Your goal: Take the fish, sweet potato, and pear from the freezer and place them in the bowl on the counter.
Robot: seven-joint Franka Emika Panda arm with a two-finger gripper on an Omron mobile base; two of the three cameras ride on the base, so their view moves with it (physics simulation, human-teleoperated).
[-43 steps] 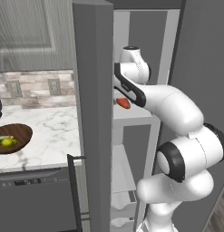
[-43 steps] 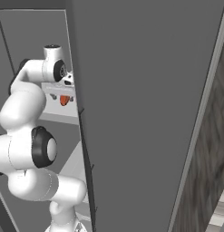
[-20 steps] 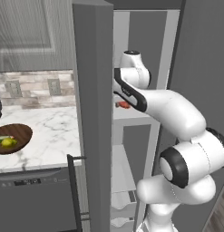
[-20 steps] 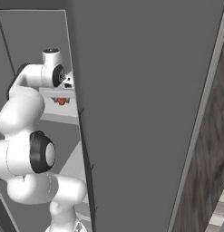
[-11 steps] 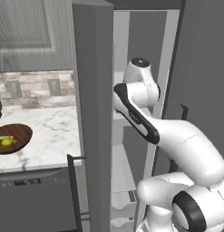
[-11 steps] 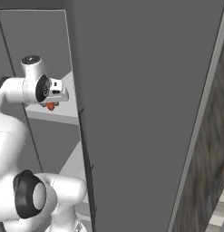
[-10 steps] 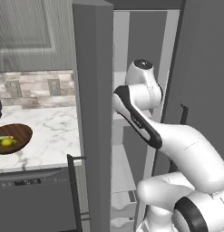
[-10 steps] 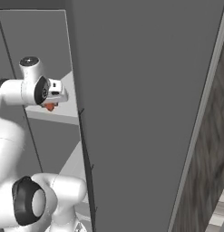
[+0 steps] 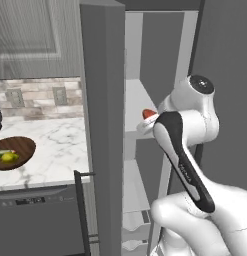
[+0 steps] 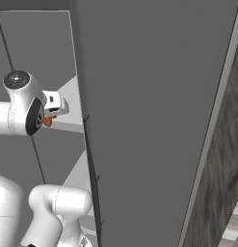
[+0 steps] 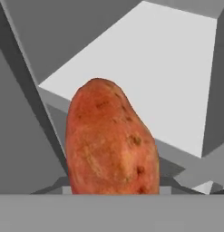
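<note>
The fingers (image 11: 112, 192) are gripping the sweet potato (image 11: 111, 140) beside a white freezer shelf (image 9: 137, 107). The bowl (image 9: 15, 152) is sitting on the marble worktop (image 9: 50, 155).

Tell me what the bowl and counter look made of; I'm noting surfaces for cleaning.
The bowl looks like dark brown wood with a matte finish, no shine showing. The counter looks like polished white marble, judging by its grey veins, though it could be an imitation.
</note>
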